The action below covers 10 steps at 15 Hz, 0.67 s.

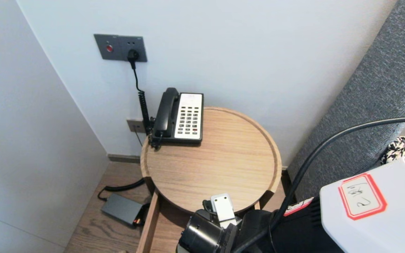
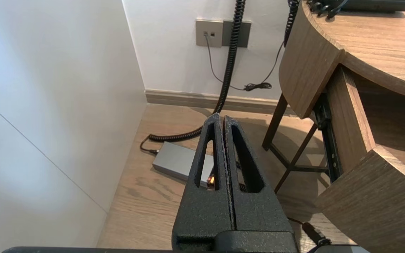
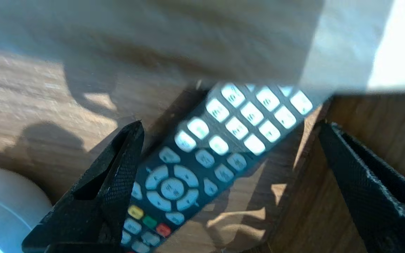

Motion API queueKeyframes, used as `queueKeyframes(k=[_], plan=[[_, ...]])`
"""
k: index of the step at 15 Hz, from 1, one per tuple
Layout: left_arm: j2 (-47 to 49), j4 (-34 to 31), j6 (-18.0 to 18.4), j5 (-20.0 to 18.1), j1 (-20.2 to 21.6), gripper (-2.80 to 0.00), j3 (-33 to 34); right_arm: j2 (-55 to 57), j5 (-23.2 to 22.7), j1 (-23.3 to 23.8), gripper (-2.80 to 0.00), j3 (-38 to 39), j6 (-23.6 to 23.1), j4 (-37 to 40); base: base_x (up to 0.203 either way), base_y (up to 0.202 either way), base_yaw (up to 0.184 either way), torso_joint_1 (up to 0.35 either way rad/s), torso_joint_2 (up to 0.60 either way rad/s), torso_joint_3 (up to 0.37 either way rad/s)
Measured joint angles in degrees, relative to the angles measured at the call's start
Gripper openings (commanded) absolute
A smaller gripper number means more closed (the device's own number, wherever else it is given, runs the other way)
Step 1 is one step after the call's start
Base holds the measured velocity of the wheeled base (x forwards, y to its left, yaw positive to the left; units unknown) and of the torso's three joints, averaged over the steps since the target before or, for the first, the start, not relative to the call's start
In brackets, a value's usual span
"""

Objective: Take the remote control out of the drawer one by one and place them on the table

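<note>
A black remote control [image 3: 202, 154] with white keys and a round pad lies slanted on the wooden floor of the pulled-out drawer [image 1: 149, 225] under the round table [image 1: 223, 161]. My right gripper [image 3: 230, 123] hangs open just above it; one finger is beside the remote's coloured-key end and the other stands by the drawer's wooden wall [image 3: 329, 196]. Nothing is held. In the head view only the right wrist [image 1: 220, 218] shows, reaching into the drawer below the table's front edge. My left gripper [image 2: 220, 117] is parked low to the table's left, shut and empty, above the floor.
A black-and-white telephone [image 1: 179, 116] sits at the table's back left, its coiled cord running to the wall. A grey box [image 1: 122, 208] with cables lies on the floor left of the drawer. A white round object [image 3: 2, 203] lies in the drawer. A grey padded panel [image 1: 371, 105] stands on the right.
</note>
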<state>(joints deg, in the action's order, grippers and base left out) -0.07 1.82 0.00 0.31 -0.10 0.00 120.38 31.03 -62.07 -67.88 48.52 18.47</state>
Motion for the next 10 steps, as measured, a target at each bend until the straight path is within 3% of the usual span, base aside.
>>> queueKeyframes(k=[10], plan=[[0.00, 0.00, 0.00, 0.02, -0.01, -2.80, 0.00, 0.95, 2.00, 0.04, 0.00, -1.99, 0.54, -0.17, 0.000, 0.000, 0.000, 0.000, 0.00, 0.000]])
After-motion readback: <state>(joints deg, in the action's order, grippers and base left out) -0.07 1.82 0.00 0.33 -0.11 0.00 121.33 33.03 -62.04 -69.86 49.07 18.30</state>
